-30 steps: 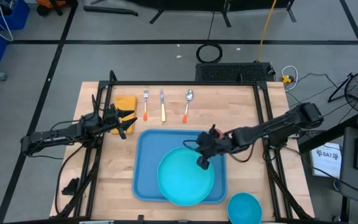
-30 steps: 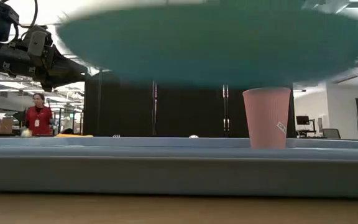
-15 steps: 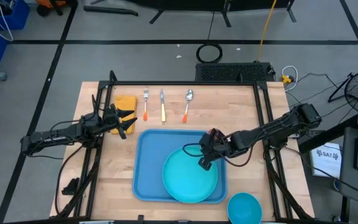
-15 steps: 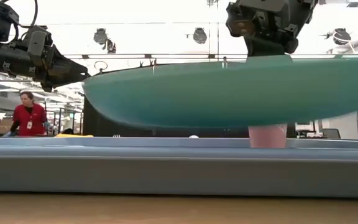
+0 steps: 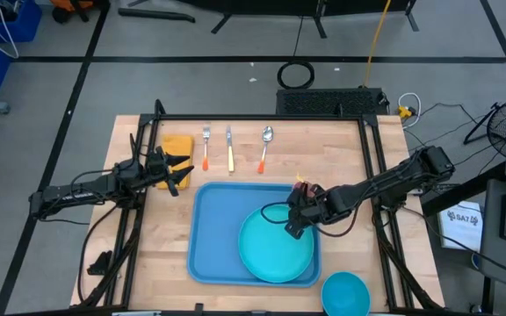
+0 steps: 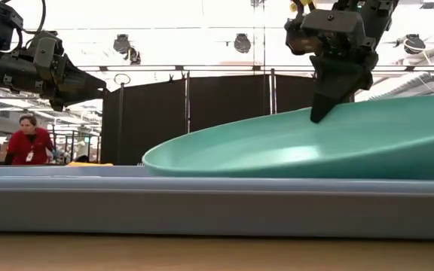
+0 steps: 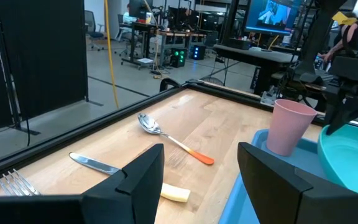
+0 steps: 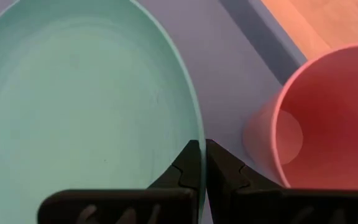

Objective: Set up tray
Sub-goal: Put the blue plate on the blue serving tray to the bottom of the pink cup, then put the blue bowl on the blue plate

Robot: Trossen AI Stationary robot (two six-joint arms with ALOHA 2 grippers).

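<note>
The sky-blue tray (image 5: 213, 230) lies on the table's near half. A round teal plate (image 5: 277, 249) sits tilted on its right part. My right gripper (image 5: 295, 225) is shut on the plate's far-right rim, and stands above it in the low view (image 6: 324, 113). A pink cup (image 8: 316, 118) stands upright on the tray just beyond that rim (image 7: 289, 126). My left gripper (image 7: 194, 174) is open, hovering over the table's left side (image 5: 172, 172), touching nothing. My right gripper pinches the plate's rim (image 8: 199, 134) between its two fingers (image 8: 188, 167), one inside the plate and one outside. The fingers come from above, pointing down (image 6: 328, 90). The plate is tilted: the held side is raised and the opposite edge (image 6: 153, 160) rests on the tray.
A fork (image 5: 206, 147), a knife (image 5: 229, 149) and a spoon (image 5: 264, 146) lie in a row on the wood beyond the tray, next to a yellow sponge-like block (image 5: 178, 144). A small blue bowl (image 5: 345, 292) sits at the near right corner. A person (image 6: 29, 143) stands in the room behind.
My right gripper has gone down and a little toward the table's right, keeping its hold. The plate, lifted clear a second ago, has come down over the tray's right part; its left edge now rests on the tray while the held side stays raised.
</note>
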